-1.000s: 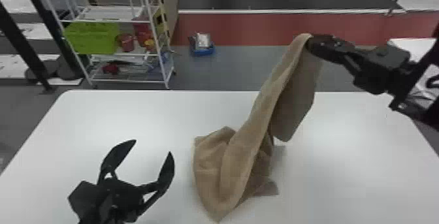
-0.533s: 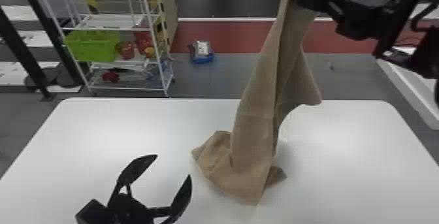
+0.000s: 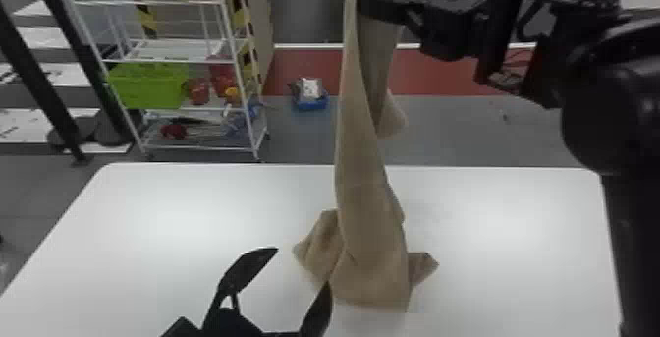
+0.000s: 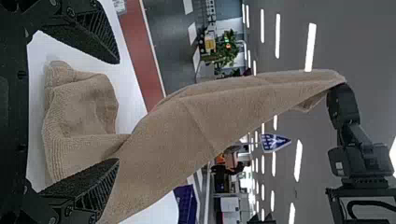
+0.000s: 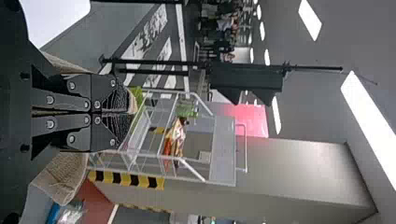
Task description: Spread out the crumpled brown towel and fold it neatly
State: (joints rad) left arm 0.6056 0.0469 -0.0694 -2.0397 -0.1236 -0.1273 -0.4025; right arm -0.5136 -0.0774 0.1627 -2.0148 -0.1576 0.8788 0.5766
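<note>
The brown towel point(image 3: 366, 203) hangs from my right gripper point(image 3: 366, 2), which is shut on its upper edge high above the table. Its lower part rests bunched on the tabletop, with a small corner sticking out to the right. At the front, my left gripper point(image 3: 299, 282) stands open, its right finger close to the towel's lower left side. In the left wrist view, folds of the towel point(image 4: 79, 107) lie beyond and between the spread fingers of the left gripper point(image 4: 116, 112). The right wrist view has the right gripper point(image 5: 126, 112) pinching the cloth.
The white table point(image 3: 172, 223) extends to both sides of the towel. Behind it stand a white rack point(image 3: 167, 56) with a green basket point(image 3: 147, 85) and, on the floor, a blue container point(image 3: 310, 102). The right arm reaches in along the right side.
My right gripper has risen and shifted left, drawing more of the towel up off the table. The left gripper, still open, has moved right, closer to the cloth.
</note>
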